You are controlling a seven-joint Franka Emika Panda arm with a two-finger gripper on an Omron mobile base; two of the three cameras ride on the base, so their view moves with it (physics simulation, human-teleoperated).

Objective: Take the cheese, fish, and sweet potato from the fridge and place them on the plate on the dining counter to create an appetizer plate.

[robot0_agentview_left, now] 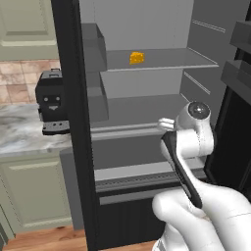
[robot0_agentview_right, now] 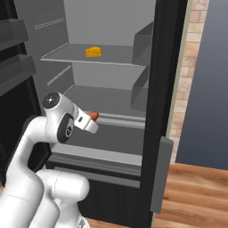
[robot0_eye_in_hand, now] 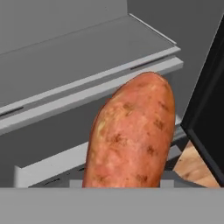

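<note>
Nearest in the hand view, the sweet potato [robot0_eye_in_hand: 131,135] stands up from the bottom centre of the frame, orange-brown and speckled, reaching past the middle. It sits right at the gripper, whose finger tips just show on either side of it, so the jaws look closed on it. In the right base view the gripper [robot0_agentview_right: 91,119] is at centre left, at the end of the white arm, with the tip of the sweet potato [robot0_agentview_right: 94,115] poking out toward the fridge [robot0_agentview_right: 111,40] interior. In the left base view the gripper [robot0_agentview_left: 165,124] shows as a pale stub at centre right, just in front of the lower grey shelf.

Farther back, the cheese [robot0_agentview_left: 137,58] lies on the upper shelf, in the upper middle of the left base view; the right base view shows the same cheese [robot0_agentview_right: 93,52] at upper left of centre, well apart from the gripper.

At the left edge of the left base view, a black coffee machine [robot0_agentview_left: 51,100] stands on a marble worktop [robot0_agentview_left: 19,130] beside the fridge's open door.
</note>
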